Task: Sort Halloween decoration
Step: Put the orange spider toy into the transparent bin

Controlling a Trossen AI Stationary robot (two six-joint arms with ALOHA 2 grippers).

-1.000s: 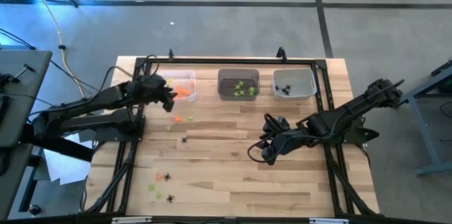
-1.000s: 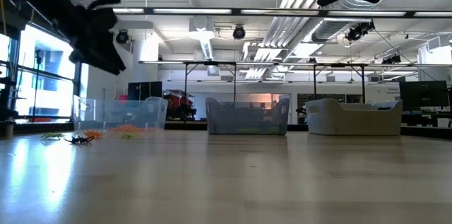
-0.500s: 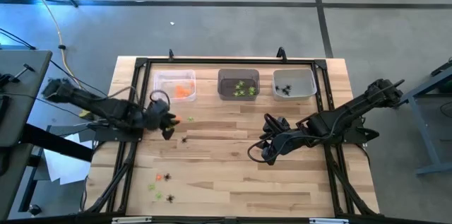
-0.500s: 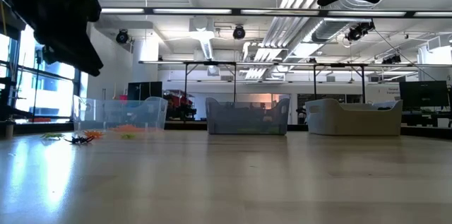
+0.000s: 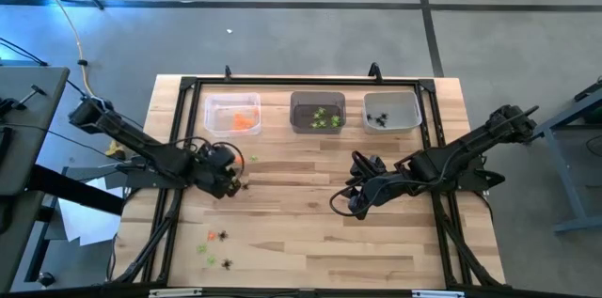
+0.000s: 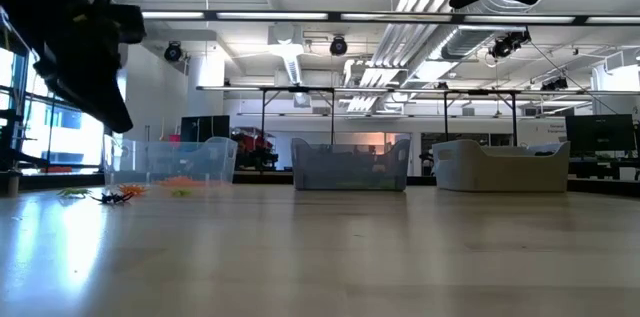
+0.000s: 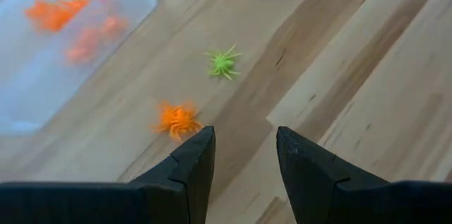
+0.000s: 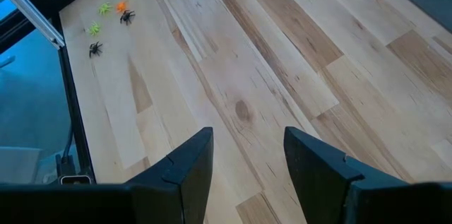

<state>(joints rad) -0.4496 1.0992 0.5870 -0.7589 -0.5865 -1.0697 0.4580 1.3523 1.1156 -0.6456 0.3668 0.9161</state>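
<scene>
My left gripper point(image 5: 228, 181) point(image 7: 244, 143) hovers open and empty, slanting down over loose decorations on the table's left half. In the left wrist view an orange trinket point(image 7: 176, 119) lies just off one fingertip and a lime-green one point(image 7: 224, 62) lies farther out. A black spider point(image 5: 245, 185) lies beside the gripper. More trinkets lie near the front left point(image 5: 214, 246) point(image 8: 109, 22). My right gripper point(image 5: 344, 202) point(image 8: 247, 146) waits open above the table's middle, holding nothing.
Three small bins stand in a row at the far edge: the left one point(image 5: 218, 108) holds orange pieces, the middle one point(image 5: 317, 124) green ones, the right one point(image 5: 391, 99) black spiders. A black frame point(image 5: 282, 80) borders the table. Bare wood lies between the arms.
My left gripper has swung from over the orange bin toward the table's near edge, sinking lower and rolling as it went. It now hangs over the loose trinkets. Its fingers stay open and empty. No trinket has moved.
</scene>
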